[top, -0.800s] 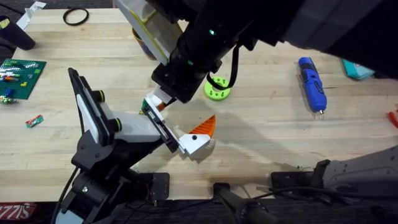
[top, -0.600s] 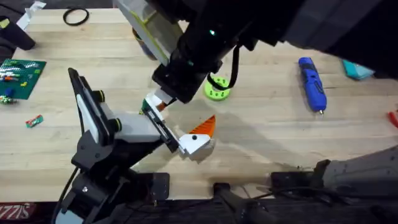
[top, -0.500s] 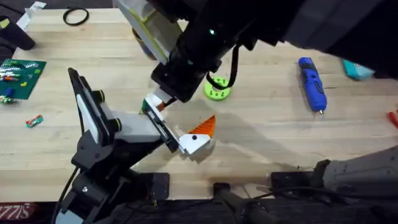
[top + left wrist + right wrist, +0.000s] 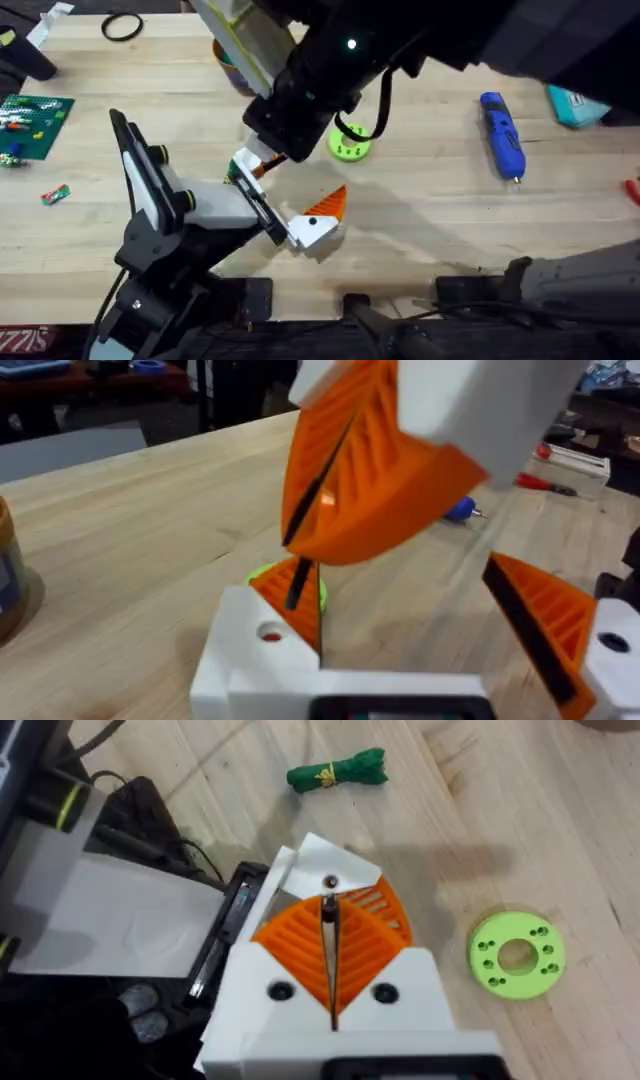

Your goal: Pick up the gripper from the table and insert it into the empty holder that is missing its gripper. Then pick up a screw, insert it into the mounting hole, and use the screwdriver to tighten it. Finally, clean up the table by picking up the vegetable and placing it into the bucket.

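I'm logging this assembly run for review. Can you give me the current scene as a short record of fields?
holder: black jointed stand with white panels, table's front left.
gripper piece: white block with orange wedge tip, at the holder's end.
screwdriver: blue pen-shaped tool, lying at right, untouched.
disc: lime-green round disc, flat on table.
vegetable: green bundle, lying on the table.
right gripper: shut, above the gripper piece.
left gripper: open.

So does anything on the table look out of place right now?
Mostly tidy. A green bundled vegetable lies loose on the wood beside the holder, and the screwdriver lies apart at the right side, untouched.
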`<control>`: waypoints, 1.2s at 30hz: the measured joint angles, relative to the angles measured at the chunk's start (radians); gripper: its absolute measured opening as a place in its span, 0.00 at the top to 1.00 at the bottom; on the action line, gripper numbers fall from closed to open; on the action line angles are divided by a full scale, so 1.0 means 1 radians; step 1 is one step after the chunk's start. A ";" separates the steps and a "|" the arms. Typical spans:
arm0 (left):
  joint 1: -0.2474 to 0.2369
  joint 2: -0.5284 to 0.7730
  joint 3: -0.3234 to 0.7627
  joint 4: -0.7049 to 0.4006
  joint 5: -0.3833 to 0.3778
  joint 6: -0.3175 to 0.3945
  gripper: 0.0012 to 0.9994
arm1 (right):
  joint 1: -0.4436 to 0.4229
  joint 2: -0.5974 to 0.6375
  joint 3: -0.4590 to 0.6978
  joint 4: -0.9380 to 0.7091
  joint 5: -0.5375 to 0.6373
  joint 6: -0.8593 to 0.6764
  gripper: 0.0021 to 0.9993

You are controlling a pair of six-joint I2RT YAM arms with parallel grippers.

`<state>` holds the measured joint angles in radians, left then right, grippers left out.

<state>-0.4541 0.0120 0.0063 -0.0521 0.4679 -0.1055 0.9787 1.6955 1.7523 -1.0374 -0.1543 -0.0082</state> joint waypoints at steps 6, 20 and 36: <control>0.000 0.000 0.000 0.000 0.000 0.000 0.01 | 0.000 0.007 0.000 0.010 0.000 0.000 1.00; 0.000 0.000 0.000 0.000 0.000 0.000 0.01 | 0.000 0.025 0.000 0.016 0.000 0.000 1.00; 0.000 0.000 0.000 0.000 0.000 -0.007 0.01 | 0.000 0.040 0.000 0.019 -0.008 0.000 1.00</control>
<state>-0.4541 0.0120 0.0063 -0.0521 0.4678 -0.1123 0.9787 1.7351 1.7523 -1.0187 -0.1628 -0.0078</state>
